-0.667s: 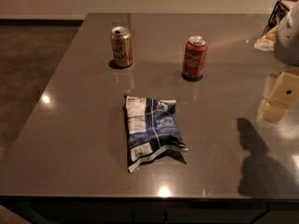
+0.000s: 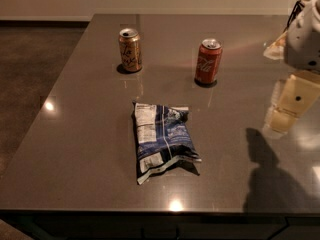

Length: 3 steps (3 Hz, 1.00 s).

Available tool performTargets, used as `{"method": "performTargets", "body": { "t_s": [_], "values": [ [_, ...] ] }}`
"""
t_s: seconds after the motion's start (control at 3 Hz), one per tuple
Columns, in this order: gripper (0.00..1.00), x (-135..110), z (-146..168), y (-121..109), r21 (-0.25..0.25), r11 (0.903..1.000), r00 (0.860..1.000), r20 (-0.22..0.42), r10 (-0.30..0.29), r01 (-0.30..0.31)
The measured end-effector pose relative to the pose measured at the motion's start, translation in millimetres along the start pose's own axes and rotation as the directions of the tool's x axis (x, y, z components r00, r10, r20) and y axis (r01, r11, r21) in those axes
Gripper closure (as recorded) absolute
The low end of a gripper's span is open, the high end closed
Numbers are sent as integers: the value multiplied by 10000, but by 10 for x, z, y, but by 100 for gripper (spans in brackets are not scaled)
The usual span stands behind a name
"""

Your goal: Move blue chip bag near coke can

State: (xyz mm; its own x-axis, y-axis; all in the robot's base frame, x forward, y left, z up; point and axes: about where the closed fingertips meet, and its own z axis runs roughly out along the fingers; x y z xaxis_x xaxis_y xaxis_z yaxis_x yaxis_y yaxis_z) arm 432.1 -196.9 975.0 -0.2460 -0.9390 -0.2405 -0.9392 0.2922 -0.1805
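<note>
The blue chip bag (image 2: 162,140) lies flat in the middle of the grey table (image 2: 75,149), label panel facing up. The coke can (image 2: 208,61) stands upright behind it, a little to the right, about a can's height away from the bag's far end. My gripper (image 2: 283,118) hangs at the right edge of the camera view, above the table and well to the right of the bag, holding nothing that I can see. Its shadow falls on the table below it.
An orange-gold can (image 2: 130,50) stands upright at the back left, apart from the coke can. A pale crumpled object (image 2: 276,50) lies at the far right behind my arm. The table's left edge drops to a dark floor (image 2: 30,69).
My gripper has shifted slightly to the left. The bag and both cans have not moved.
</note>
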Motion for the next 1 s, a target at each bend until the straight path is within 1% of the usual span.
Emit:
{"method": "performTargets", "body": {
  "t_s": [0.33,0.67,1.0],
  "values": [
    [0,-263,58,217,-433,9976,9975,429,566,-547],
    [0,-558,252,484,-419,9905,9880,768,1339,-1310],
    [0,-746,530,620,-188,9862,9837,709,1654,-1645]
  ]
}}
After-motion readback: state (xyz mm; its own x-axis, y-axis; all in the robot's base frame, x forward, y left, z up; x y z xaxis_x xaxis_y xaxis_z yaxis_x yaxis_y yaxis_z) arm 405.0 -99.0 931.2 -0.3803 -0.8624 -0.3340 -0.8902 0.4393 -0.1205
